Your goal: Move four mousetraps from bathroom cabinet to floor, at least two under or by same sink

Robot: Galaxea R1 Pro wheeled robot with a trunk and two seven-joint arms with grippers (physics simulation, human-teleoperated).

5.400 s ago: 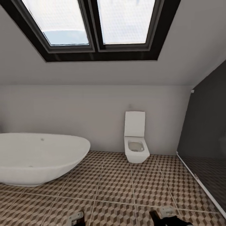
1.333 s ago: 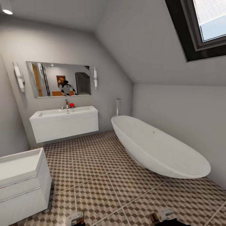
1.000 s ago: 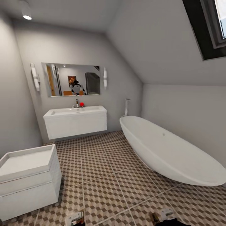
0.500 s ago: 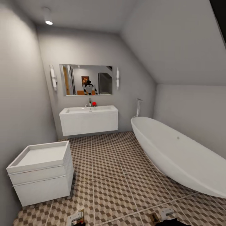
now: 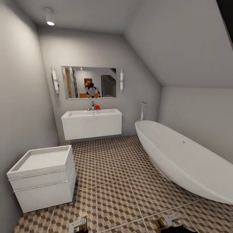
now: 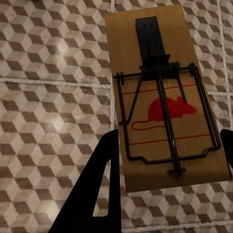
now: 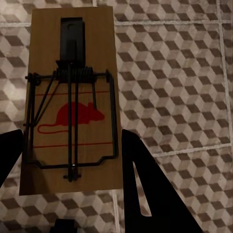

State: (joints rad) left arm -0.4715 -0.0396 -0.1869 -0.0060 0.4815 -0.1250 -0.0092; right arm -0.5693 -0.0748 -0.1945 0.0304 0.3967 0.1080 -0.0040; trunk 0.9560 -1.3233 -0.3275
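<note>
In the head view the bathroom sink (image 5: 91,114), a white trough basin on a wall-hung vanity, stands against the far wall under a mirror (image 5: 88,82), with a chrome tap (image 5: 92,105) and a small red object (image 5: 97,107) just beside the tap. A white freestanding bathtub (image 5: 186,160) runs along the right side, and a low white unit (image 5: 42,176) sits near the left wall. The bathroom floor (image 5: 113,168) of cube-patterned tiles stretches between them.

In the left wrist view the left gripper (image 6: 167,160) has its dark fingers (image 6: 99,182) closed against the two long edges of a mousetrap (image 6: 162,94), a tan board with black wire parts and a red mouse print, held above the tiles.

In the right wrist view the right gripper (image 7: 70,160) likewise clamps a second mousetrap (image 7: 72,97) between its fingers (image 7: 145,189), one at each long edge, with the tiled floor beneath it.

The tips of both grippers peek in at the lower edge of the head view, well apart from the sink.
</note>
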